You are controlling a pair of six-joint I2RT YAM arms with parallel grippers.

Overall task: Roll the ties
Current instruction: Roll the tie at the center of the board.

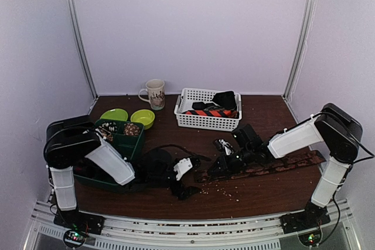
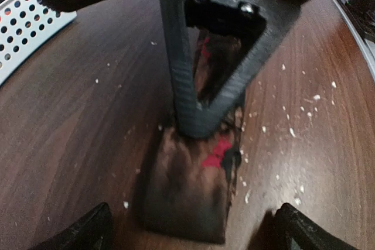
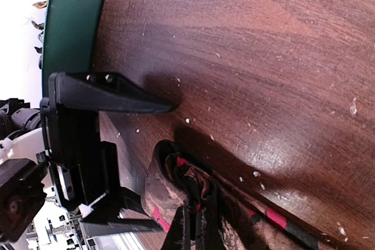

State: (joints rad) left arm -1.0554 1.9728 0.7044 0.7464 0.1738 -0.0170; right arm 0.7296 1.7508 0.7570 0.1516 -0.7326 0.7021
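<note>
Centre gap: we see bare wood between basket [image 1: 206, 115] and brown tie [image 1: 275, 164].
Left block: green tray [image 1: 120, 142], bowls [image 1: 142, 117], mug [image 1: 155, 93].
Front strip: open below tie, crumbs only.
</note>
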